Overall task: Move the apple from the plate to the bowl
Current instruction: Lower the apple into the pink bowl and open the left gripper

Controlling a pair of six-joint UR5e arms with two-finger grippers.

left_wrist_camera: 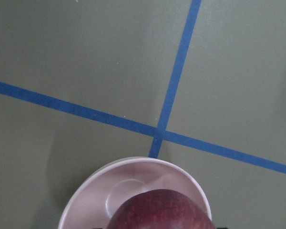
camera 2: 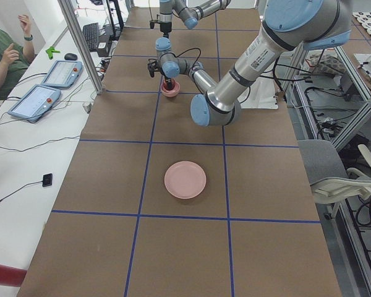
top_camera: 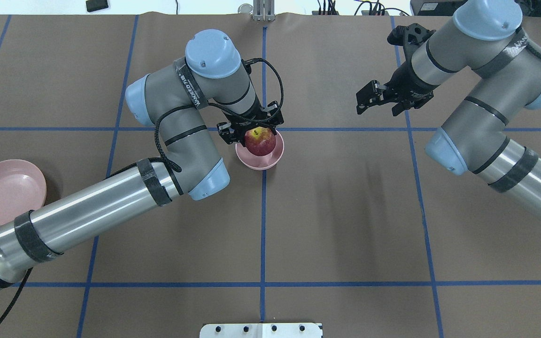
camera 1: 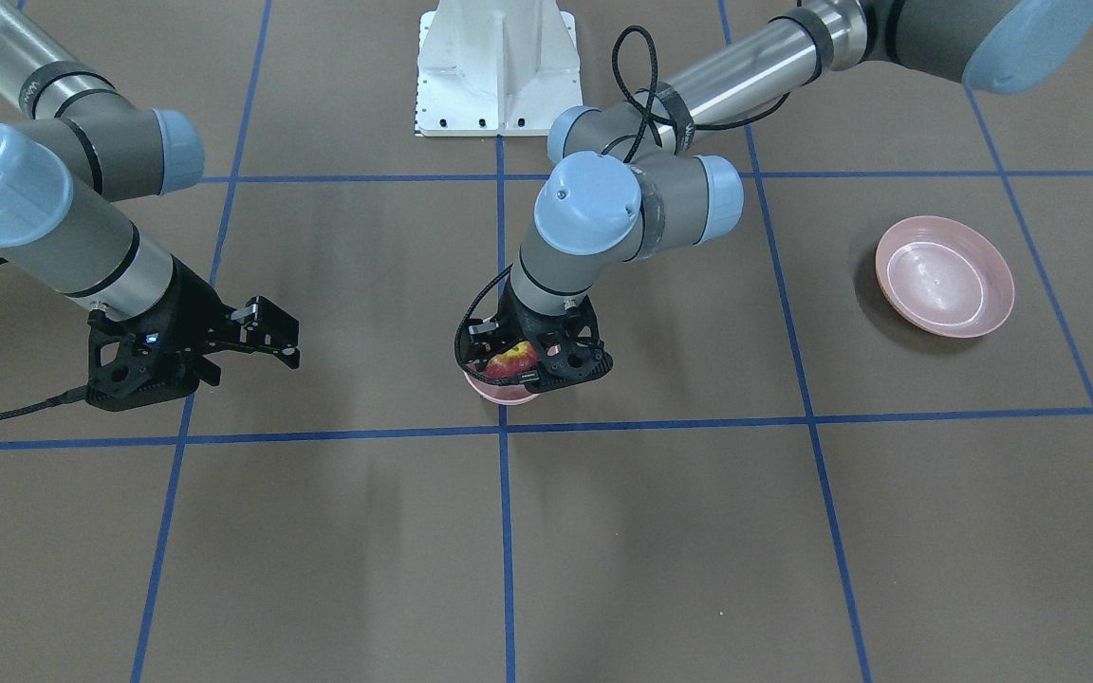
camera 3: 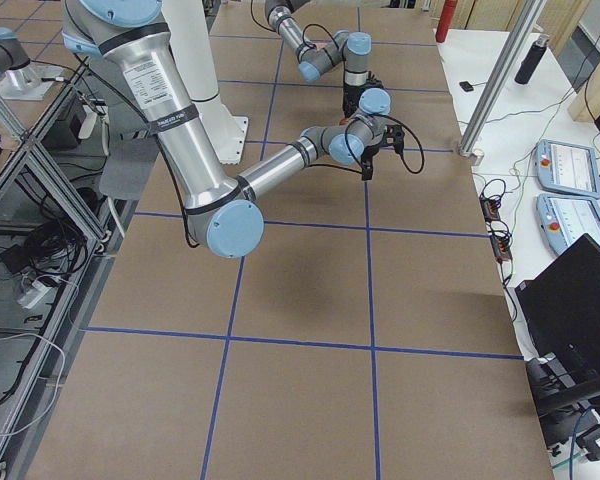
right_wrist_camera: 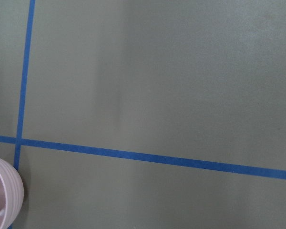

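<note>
The dark-red apple (top_camera: 259,141) with its yellow stem patch is between the fingers of my left gripper (top_camera: 251,133), right over the small deep pink bowl (top_camera: 272,156) at the table's middle. In the left wrist view the apple (left_wrist_camera: 162,212) hangs just above the bowl's hollow (left_wrist_camera: 128,188). The front view shows the apple (camera 1: 510,360) inside the gripper (camera 1: 520,366) and the bowl's rim (camera 1: 509,394) below. The wide pink plate (top_camera: 5,190) lies bare on my left side, on the right in the front view (camera 1: 945,275). My right gripper (top_camera: 374,99) is open and empty, off to the right.
Blue tape lines cross under the bowl. The robot's white base (camera 1: 499,66) stands behind the middle. The left arm's forearm (top_camera: 87,211) stretches between plate and bowl. An operator (camera 2: 6,55) sits beside the table with tablets.
</note>
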